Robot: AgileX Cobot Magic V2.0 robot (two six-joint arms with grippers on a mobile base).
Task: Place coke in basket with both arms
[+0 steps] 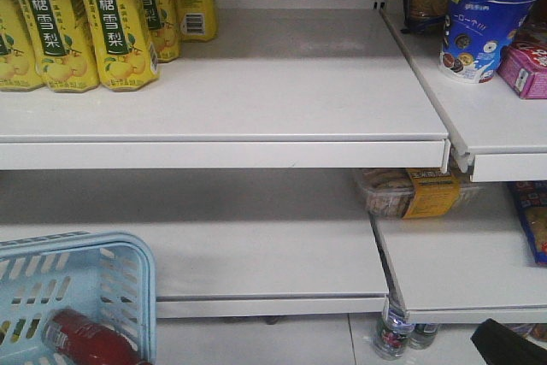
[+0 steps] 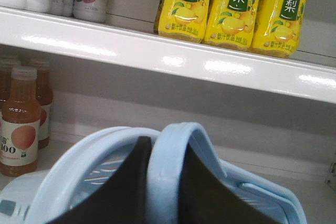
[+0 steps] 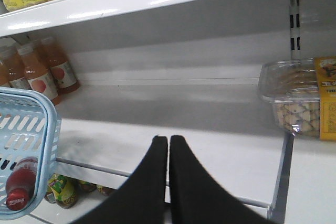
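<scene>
Down inside the basket [image 1: 120,284], light blue plastic with slotted walls and a rounded rim, lies the coke [image 1: 90,341], on its side, glossy red, slim and bottle-shaped. Seen again from the right wrist view: coke [image 3: 21,190] flat on the basket [image 3: 44,129] floor, white script legible near the cap end.

Left gripper [image 2: 152,182], black and wedge-shaped, clamped around the basket's thin hoop handles [image 2: 173,161], smooth pale-blue loops pinched between the tapered fingers. Basket rim [image 2: 68,161] curving below the handles, slots just visible inside.

Right gripper [image 3: 168,177] pressed closed on nothing, matte black fingers meeting in a thin seam, hanging far to the right of the basket, over the lower shelf [image 3: 210,156].

Behind the basket, the lower shelf [image 1: 256,254], flat white painted metal. Above the basket, the upper shelf [image 1: 256,100], carrying yellow pear-drink bottles [image 1: 77,23] with dark green labels. Far right of the basket, a clear plastic biscuit tray [image 3: 294,103] with a yellow label. Beside the basket on the left, orange juice bottles [image 2: 21,124] with orange-brown caps.
</scene>
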